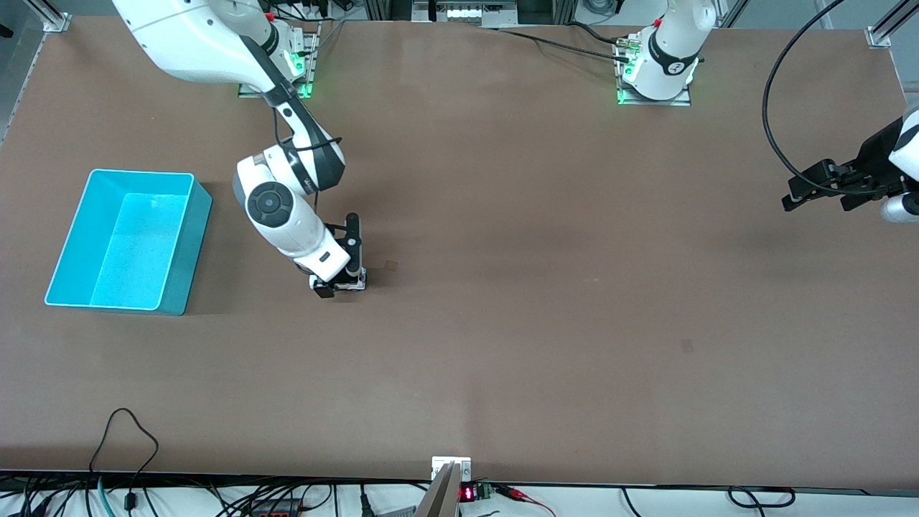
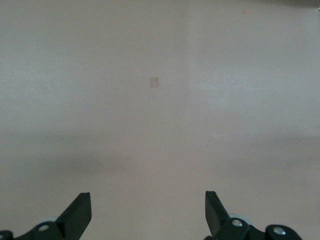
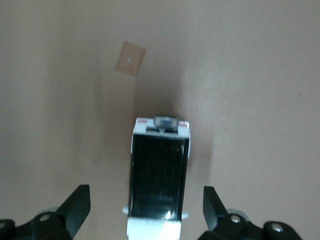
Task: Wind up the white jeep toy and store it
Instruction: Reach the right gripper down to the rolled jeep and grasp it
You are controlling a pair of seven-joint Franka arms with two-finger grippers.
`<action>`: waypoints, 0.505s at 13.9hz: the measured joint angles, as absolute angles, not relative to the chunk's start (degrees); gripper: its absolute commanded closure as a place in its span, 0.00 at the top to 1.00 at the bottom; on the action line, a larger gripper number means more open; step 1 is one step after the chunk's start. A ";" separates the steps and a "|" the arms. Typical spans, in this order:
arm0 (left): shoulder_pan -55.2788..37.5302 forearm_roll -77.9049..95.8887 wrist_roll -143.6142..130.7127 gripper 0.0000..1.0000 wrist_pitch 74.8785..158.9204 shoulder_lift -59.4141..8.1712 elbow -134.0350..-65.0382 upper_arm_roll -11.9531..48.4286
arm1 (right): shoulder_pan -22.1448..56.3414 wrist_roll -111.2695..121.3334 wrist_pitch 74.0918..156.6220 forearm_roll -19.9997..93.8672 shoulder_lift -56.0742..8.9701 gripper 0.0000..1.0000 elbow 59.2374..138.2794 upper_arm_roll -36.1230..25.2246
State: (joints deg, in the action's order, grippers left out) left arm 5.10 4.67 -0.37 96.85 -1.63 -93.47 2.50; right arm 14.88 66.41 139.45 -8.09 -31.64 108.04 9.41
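- Our right pincer (image 3: 145,212) hangs wide open, holding nothing, straddling the white jeep toy (image 3: 159,175), long axis running between the fingers.
- Our left pincer (image 2: 148,212) waits open, empty, well apart.

Right claw (image 1: 337,283) over white jeep toy (image 3: 159,177), fingers clear each side; bin (image 1: 183,240) nearby.
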 measured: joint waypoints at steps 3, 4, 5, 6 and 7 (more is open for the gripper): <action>5.09 4.67 -0.37 1.00 96.85 -1.79 -93.46 2.52 | 15.25 66.19 140.42 -8.08 -33.29 0.84 107.38 9.45; 5.09 4.67 -0.37 1.00 96.85 -1.93 -93.46 2.50 | 15.24 66.19 140.72 -8.08 -33.71 0.69 107.30 9.45; 5.11 4.67 -0.37 1.00 96.85 -2.11 -93.46 2.43 | 15.25 66.19 140.87 -8.08 -34.04 0.35 107.27 9.45; 5.09 4.67 -0.37 1.00 96.88 -2.28 -93.46 2.30 | 15.24 66.19 141.04 -8.09 -34.26 0.17 107.26 9.45; 4.74 4.67 -0.37 1.00 96.90 -2.41 -93.45 1.92 | 15.24 66.18 141.24 -8.09 -34.31 0.07 107.17 9.44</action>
State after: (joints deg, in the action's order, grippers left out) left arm 4.74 4.67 -0.37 96.90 -2.41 -93.45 1.92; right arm 15.24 66.18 141.24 -8.09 -34.31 107.17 9.44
